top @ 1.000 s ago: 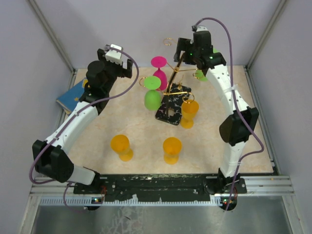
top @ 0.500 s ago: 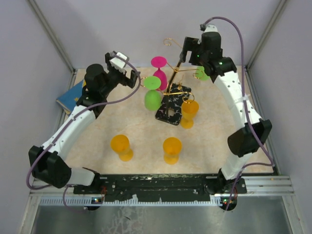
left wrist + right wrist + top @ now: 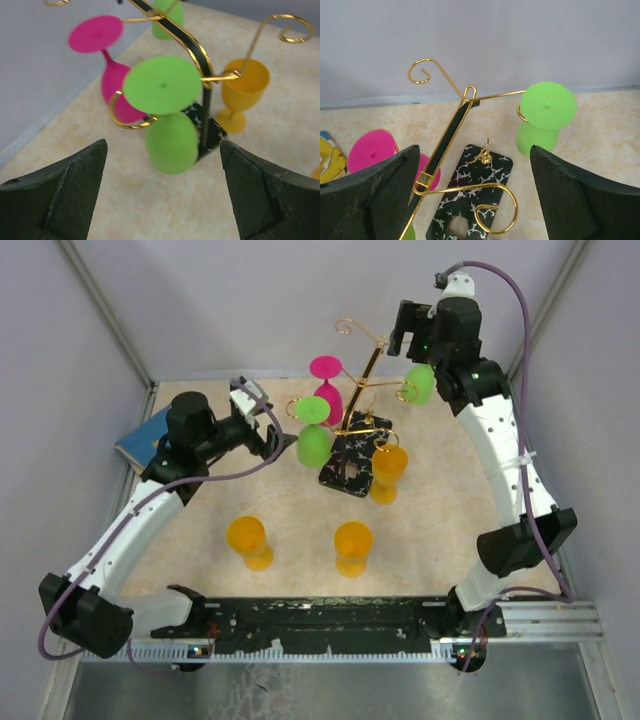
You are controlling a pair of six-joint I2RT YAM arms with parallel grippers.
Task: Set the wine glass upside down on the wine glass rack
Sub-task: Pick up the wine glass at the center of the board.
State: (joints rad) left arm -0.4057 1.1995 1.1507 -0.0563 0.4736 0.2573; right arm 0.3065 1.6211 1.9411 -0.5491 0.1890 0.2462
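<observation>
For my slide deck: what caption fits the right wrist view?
Open right hand above the wine glass rack, where a green glass and a pink glass hang upside down.

The gold rack (image 3: 447, 132) rises tilted from its black marbled base (image 3: 467, 175), between the wide-spread fingers of the right gripper (image 3: 473, 150) in the lower corners. A green glass (image 3: 547, 107) hangs upside down from the right-hand arm. A pink glass (image 3: 370, 150) shows foot-up at the left, partly behind one finger.
</observation>
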